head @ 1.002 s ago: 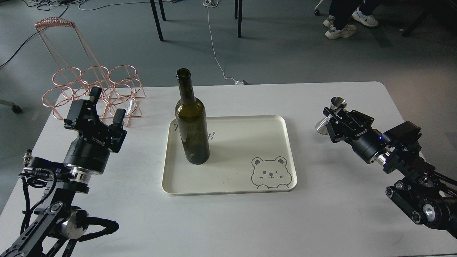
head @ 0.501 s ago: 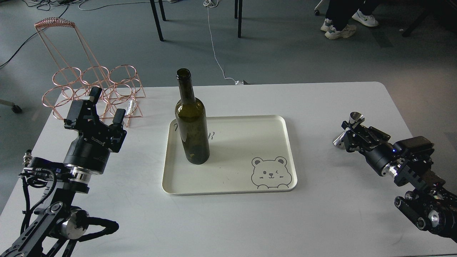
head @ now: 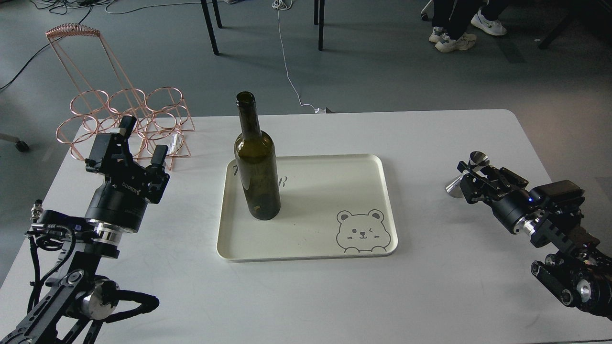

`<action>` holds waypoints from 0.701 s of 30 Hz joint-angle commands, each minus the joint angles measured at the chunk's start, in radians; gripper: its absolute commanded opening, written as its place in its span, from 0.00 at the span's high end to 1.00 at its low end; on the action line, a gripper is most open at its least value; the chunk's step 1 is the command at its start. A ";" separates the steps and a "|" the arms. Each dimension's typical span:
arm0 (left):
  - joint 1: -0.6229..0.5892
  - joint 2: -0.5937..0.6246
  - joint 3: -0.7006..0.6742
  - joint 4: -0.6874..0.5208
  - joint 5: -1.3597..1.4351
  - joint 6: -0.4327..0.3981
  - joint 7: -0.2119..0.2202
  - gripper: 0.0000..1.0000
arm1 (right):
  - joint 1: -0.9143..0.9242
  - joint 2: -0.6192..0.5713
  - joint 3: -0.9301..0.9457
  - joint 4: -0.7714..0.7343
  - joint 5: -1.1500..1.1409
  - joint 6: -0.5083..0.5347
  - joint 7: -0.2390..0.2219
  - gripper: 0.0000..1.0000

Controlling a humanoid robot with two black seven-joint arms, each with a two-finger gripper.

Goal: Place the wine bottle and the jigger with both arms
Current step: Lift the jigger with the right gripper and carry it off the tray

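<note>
Releasing jigger, right gripper low

The wine bottle, dark olive-green, unlabelled and uncorked, was seen upright just left of the frame's centre. The jigger, a small shiny silver hourglass cup, was seen upright on the right of the table.

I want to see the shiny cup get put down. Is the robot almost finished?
Almost, it seems. The wine bottle already stands upright on the cream tray, and the left gripper is open and off it. The right gripper is letting go of the jigger, upright on the white table right of the tray. Left to do: draw the right gripper back from the jigger.
</note>
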 commanded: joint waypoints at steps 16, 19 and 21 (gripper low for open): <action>-0.006 0.003 -0.002 0.000 0.000 0.000 -0.002 0.02 | -0.101 -0.188 -0.059 0.206 0.018 0.000 0.000 0.04; -0.006 0.003 -0.002 0.000 0.000 0.000 -0.002 0.02 | -0.147 -0.248 -0.064 0.272 0.040 0.000 0.000 0.04; -0.006 0.003 -0.002 0.000 0.000 0.000 -0.002 0.02 | -0.174 -0.294 -0.064 0.318 0.046 0.000 0.000 0.04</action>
